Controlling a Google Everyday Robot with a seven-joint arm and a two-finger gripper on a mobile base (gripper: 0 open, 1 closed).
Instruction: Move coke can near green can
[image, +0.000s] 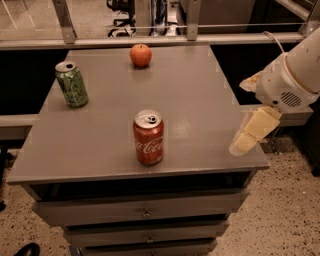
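The red coke can (148, 138) stands upright near the front middle of the grey table (200, 100). The green can (72, 84) stands upright at the table's left side, well apart from the coke can. My gripper (240, 117) hangs at the table's right edge, to the right of the coke can and a little above the tabletop. Its two cream fingers (250, 134) are spread apart with nothing between them. The white arm reaches in from the right.
A red apple (141, 55) sits at the table's far edge, middle. Drawers (145, 214) run below the front edge. A metal rail (150, 40) crosses behind the table. Speckled floor lies to the right and left.
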